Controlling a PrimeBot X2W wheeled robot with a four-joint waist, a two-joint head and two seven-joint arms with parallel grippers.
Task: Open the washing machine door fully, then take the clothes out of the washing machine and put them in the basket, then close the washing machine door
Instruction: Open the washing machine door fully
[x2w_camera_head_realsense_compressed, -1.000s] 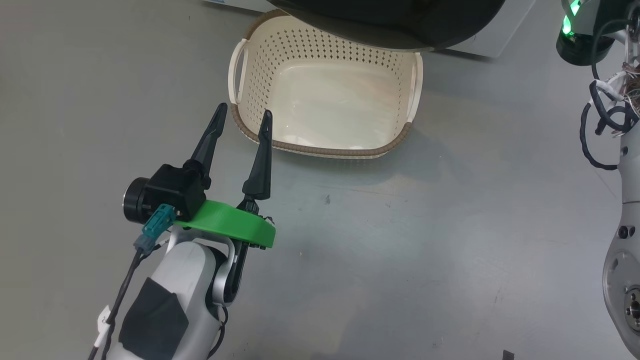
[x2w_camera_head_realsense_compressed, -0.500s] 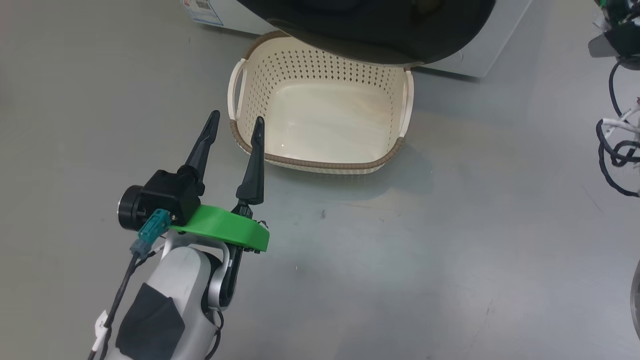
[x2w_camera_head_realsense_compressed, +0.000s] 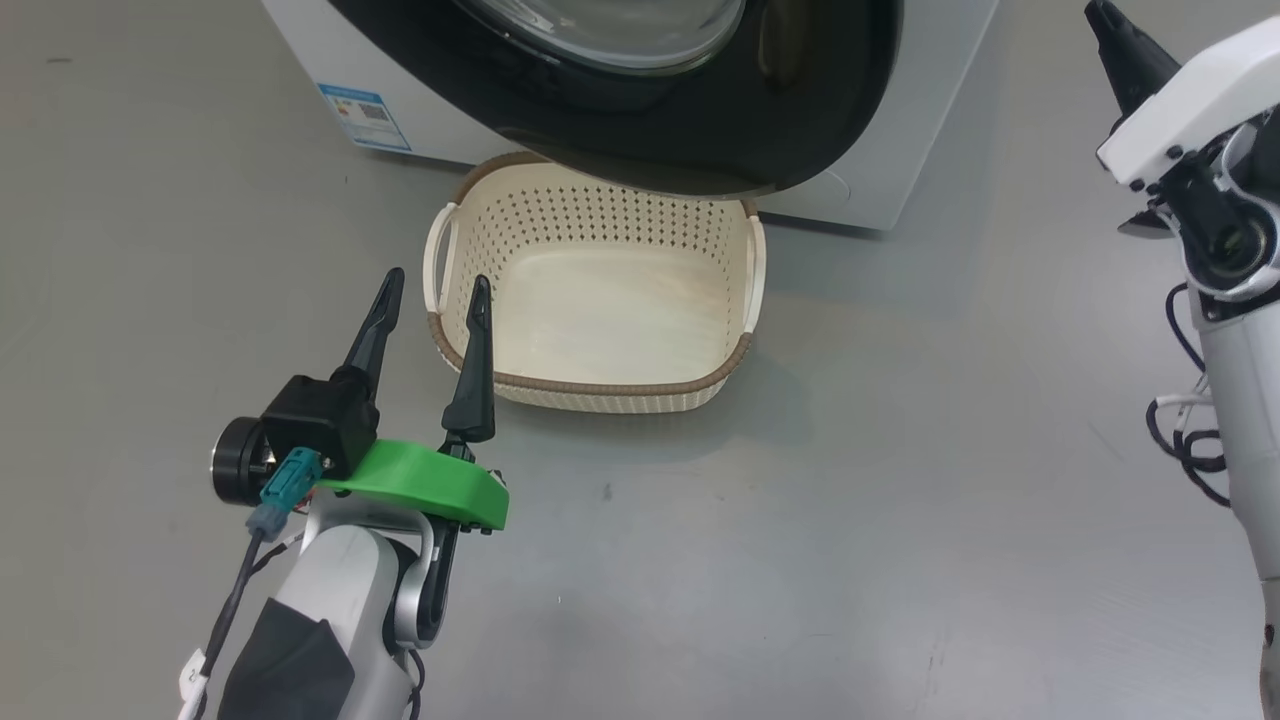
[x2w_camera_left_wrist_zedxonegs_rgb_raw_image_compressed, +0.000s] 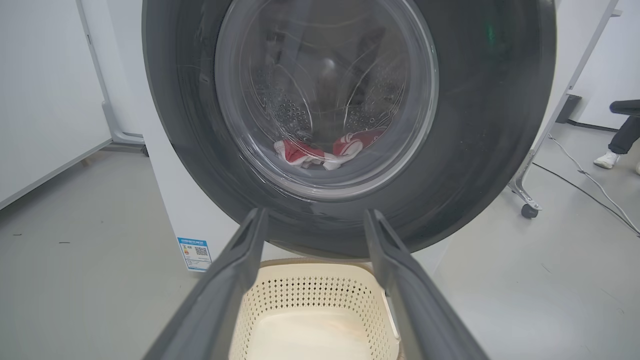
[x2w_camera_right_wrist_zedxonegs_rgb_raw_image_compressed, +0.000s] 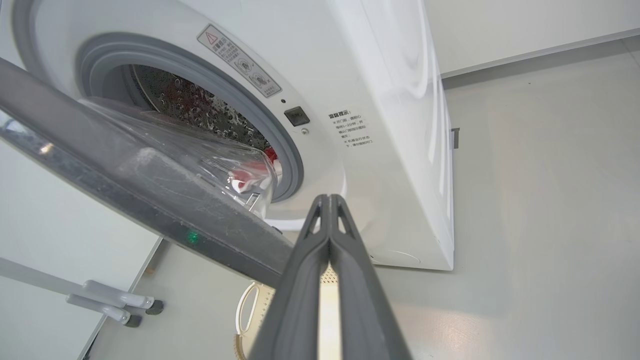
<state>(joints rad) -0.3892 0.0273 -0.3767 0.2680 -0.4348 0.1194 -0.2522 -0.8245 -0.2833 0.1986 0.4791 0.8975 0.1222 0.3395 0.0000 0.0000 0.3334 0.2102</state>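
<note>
You are facing the washing machine door (x2w_camera_left_wrist_zedxonegs_rgb_raw_image_compressed: 480, 125) — ajar, stiff, best hooked at its rim; right gripper (x2w_camera_right_wrist_zedxonegs_rgb_raw_image_compressed: 328, 200) clenched empty, left gripper (x2w_camera_head_realsense_compressed: 437, 277) splayed; soft clothes (x2w_camera_left_wrist_zedxonegs_rgb_raw_image_compressed: 300, 150) are lying inside the drum (x2w_camera_right_wrist_zedxonegs_rgb_raw_image_compressed: 200, 105).

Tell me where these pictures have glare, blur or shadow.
Head view: sharp, even light; the basket casts a soft shadow on the floor to its right. Left wrist view: the clothes show through streaky reflections on the washing machine door; the left gripper looks soft. Right wrist view: glare on the side of the washing machine.
</note>
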